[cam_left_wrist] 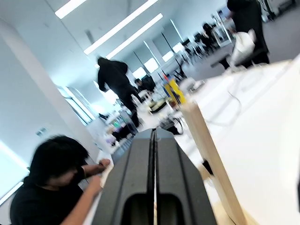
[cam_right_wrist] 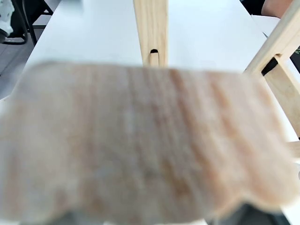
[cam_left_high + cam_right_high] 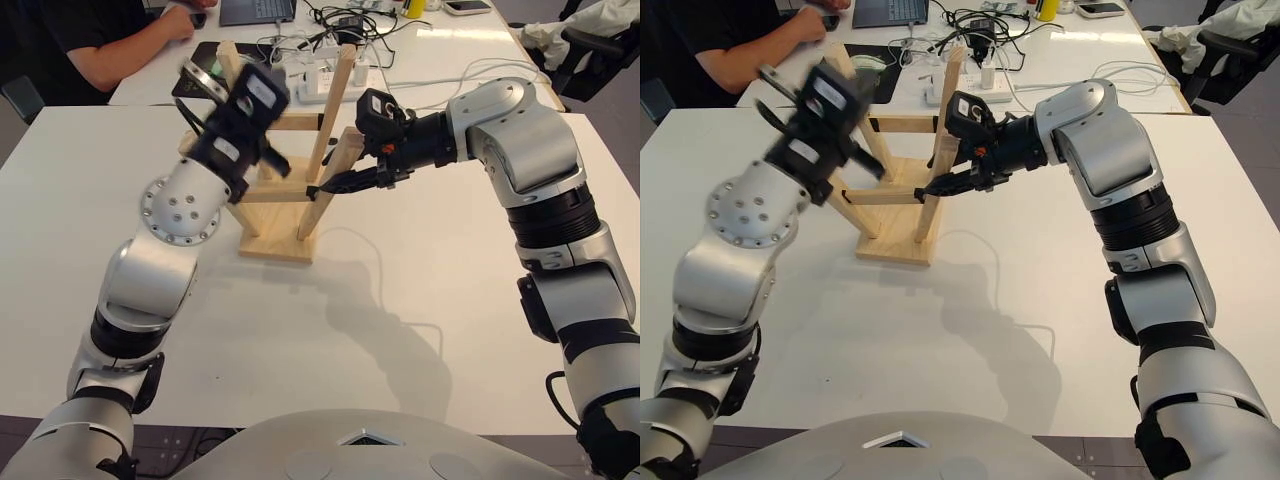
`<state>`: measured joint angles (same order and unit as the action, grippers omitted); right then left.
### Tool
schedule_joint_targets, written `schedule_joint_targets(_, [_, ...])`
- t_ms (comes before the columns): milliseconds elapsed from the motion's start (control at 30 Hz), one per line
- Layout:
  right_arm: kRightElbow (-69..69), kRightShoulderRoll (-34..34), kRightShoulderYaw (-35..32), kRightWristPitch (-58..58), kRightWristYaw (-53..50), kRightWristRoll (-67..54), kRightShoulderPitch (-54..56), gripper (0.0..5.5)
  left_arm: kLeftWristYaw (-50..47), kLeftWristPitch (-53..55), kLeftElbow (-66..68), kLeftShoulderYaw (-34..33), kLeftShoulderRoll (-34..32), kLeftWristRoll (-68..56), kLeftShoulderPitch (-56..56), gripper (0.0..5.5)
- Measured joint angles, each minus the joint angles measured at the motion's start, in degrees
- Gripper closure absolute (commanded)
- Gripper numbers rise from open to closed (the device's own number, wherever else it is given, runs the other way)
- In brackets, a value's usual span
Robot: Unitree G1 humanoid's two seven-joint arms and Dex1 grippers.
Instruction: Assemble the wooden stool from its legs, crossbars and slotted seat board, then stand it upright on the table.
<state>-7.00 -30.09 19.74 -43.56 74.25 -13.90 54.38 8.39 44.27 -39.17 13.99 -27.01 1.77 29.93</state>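
The wooden stool (image 3: 275,245) stands upside down on the white table (image 3: 420,330), seat board flat and legs pointing up, crossbars (image 3: 275,192) joining them. My right gripper (image 3: 325,188) comes in from the right and is shut on the near right leg (image 3: 338,160); that leg (image 2: 140,140) lies close across the right wrist view. My left gripper (image 3: 203,80) is raised above the stool's left legs, its fingers (image 1: 136,187) pressed together on nothing, with a leg (image 1: 211,154) beside them.
Behind the stool lie a power strip with tangled cables (image 3: 320,75) and a laptop (image 3: 257,10). A person (image 3: 110,40) sits at the far table, back left. The table in front of and right of the stool is bare.
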Motion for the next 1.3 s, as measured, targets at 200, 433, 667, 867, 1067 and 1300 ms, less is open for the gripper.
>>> schedule_joint_targets(200, [0.10, 0.06, 0.58, -0.18, 0.08, 0.01, 0.24, 3.43, 10.02, 14.25, 0.20, 10.60, -6.55, -2.82, -6.85, 5.50])
schedule_joint_targets(433, [0.18, 0.02, 0.78, -0.24, 0.01, -0.15, 0.43, 3.43, 7.68, 13.69, 2.42, 6.97, -4.11, -1.53, -4.29, 5.50])
schedule_joint_targets(667, [0.24, 0.04, 0.87, -0.28, 0.01, -0.18, 0.48, 3.43, -0.24, -2.15, -0.91, -2.15, 0.37, 4.49, 3.92, 5.50])
schedule_joint_targets(867, [0.82, 0.01, 1.00, -0.58, 0.01, -0.45, 0.27, 3.44, 13.14, 13.36, 2.45, 11.29, -6.27, -0.51, -4.73, 5.50])
schedule_joint_targets(1067, [1.41, 0.14, 1.27, -0.77, 0.09, -0.83, 0.28, 3.44, 14.92, 14.60, 3.09, 7.68, -6.57, -1.84, -3.03, 5.50])
schedule_joint_targets(1300, [1.41, -0.01, 1.23, -0.74, 0.07, -1.03, 0.24, 3.44, 1.22, -8.57, 0.74, -15.49, -1.30, 1.40, 13.38, 5.50])
